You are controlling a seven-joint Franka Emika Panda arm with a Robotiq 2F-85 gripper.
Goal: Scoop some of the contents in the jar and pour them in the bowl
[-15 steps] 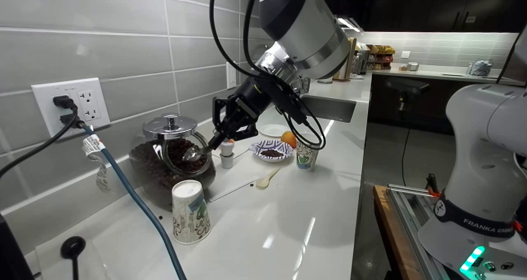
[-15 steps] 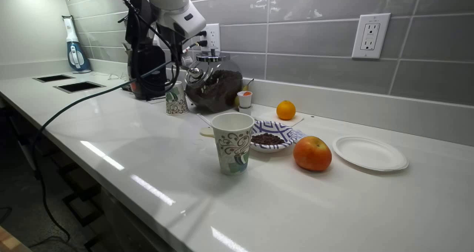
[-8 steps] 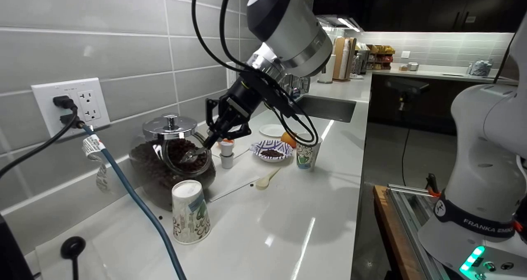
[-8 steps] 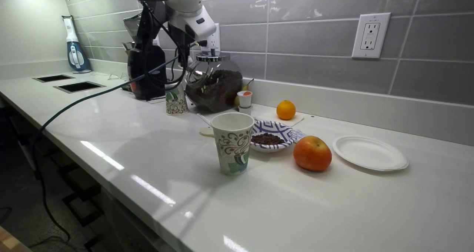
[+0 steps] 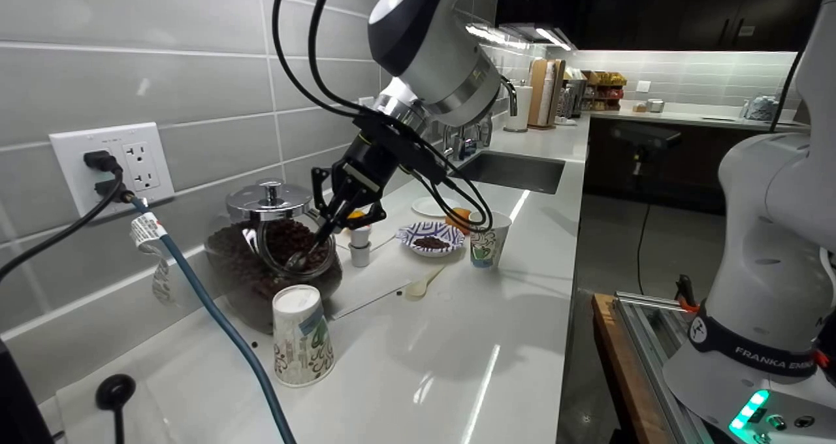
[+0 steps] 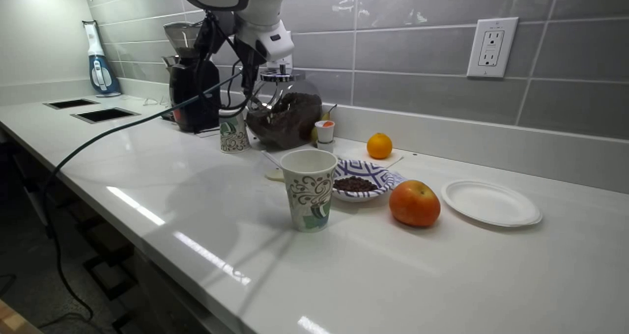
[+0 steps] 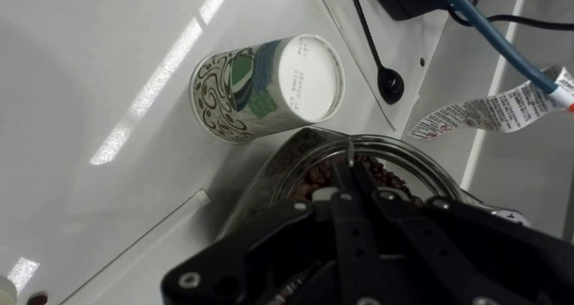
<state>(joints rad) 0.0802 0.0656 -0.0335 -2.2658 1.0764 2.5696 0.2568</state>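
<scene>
Some beans (image 5: 431, 243) occupy the mid-frame bowl (image 5: 432, 228); the claw (image 5: 324, 230) grips a spoon (image 5: 297, 260) inside the frame-left jar (image 5: 241, 284), pouring likely ahead.

Kitchen: sink (image 5: 516, 172) set in long white counter (image 6: 442, 280), tiled wall (image 6: 413, 51), dark overhead cabinets (image 5: 679, 13)

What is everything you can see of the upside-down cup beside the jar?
The upside-down cup looks like paper: white, tapered, printed with dark swirls and green and blue patches. Its rimmed base, on top, bears faint printing. It stands mouth down on the counter beside the jar; whether they touch, I cannot tell. Its inside is hidden. The claw does not touch it.
</scene>
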